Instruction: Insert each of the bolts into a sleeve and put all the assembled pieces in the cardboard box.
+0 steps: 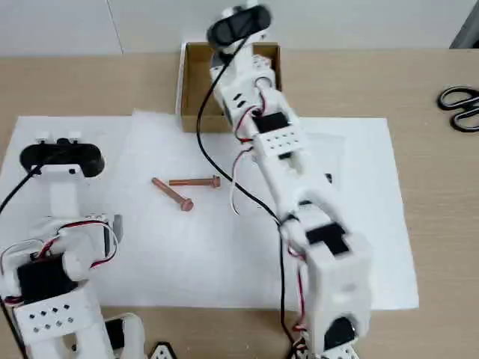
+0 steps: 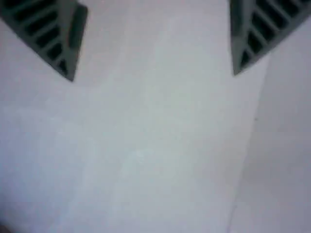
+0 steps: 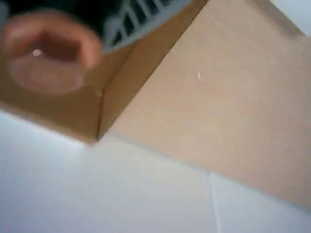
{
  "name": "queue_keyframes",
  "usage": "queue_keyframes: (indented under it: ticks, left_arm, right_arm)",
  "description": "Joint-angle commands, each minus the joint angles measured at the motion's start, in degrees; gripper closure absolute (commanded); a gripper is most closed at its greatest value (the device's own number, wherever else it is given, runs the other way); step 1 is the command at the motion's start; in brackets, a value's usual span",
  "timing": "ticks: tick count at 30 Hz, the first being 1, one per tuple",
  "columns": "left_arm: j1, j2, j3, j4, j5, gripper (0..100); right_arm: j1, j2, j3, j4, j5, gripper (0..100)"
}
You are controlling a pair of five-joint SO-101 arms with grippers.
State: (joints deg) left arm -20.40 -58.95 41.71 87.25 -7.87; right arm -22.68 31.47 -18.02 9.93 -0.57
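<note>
**Right arm at the box, two bolts on the sheet**

In the high view, the right arm (image 1: 288,161) is seen stretched across the white sheet (image 1: 187,254) to the cardboard box (image 1: 196,82) at the far edge of the sheet, with the right gripper (image 1: 238,56) held over the box's opening. Two bolts are seen lying loose near the middle of the sheet, one (image 1: 194,182) just beside the other (image 1: 172,194), well apart from the box. The left arm (image 1: 60,247) is folded at the near left corner of the sheet. Scissors (image 1: 460,106) lie on the bare table (image 1: 434,224) at the far right.

In the left wrist view, the left gripper (image 2: 153,41) is shown with its fingers (image 2: 53,34) spread wide apart above the sheet, and nothing is held between them.

In the right wrist view, the inner walls and a corner of the box are seen from close by. A blurred copper-coloured piece (image 3: 43,58) is seen close to the camera. The right gripper is clamped on it.
</note>
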Motion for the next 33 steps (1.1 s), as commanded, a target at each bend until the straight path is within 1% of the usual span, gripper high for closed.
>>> queue_keyframes:
  ticks: [1,5,10,13,16,18,23,25,33]
  left_arm:
    - [-0.26,-0.26,-2.59,0.18,-0.26,80]
    - [-0.26,-0.26,-2.59,0.09,-0.26,80]
    - [-0.26,-0.26,-2.42,-0.09,-0.26,80]
    - [-0.26,-0.26,-2.42,-0.09,-0.26,80]
    - [-0.26,-0.26,-2.42,-0.18,-0.26,80]
    - [-0.26,-0.26,-2.42,-0.18,-0.26,80]
    - [-0.26,-0.26,-2.42,-0.18,-0.26,80]
    - [-0.26,-0.26,-2.42,-0.18,-0.26,80]
    - [-0.09,-0.26,-2.42,-0.18,-0.18,80]
  right_arm:
    - [-0.31,9.80,-15.74,-1.45,0.62,99.5]
    - [-0.31,19.56,-25.76,-1.27,0.62,99.4]
    - [-0.31,25.19,-31.38,-1.19,0.70,98.9]
    - [-0.31,25.63,-31.56,-0.75,0.88,91.6]
    - [-0.48,25.54,-32.18,4.18,0.88,82.0]
    - [-0.66,25.63,-33.41,5.76,0.97,77.8]
    - [-0.40,25.45,-37.36,7.34,1.05,76.8]
    - [0.31,24.40,-42.11,13.05,1.05,76.8]
    - [4.53,14.73,-67.43,43.91,0.97,76.8]
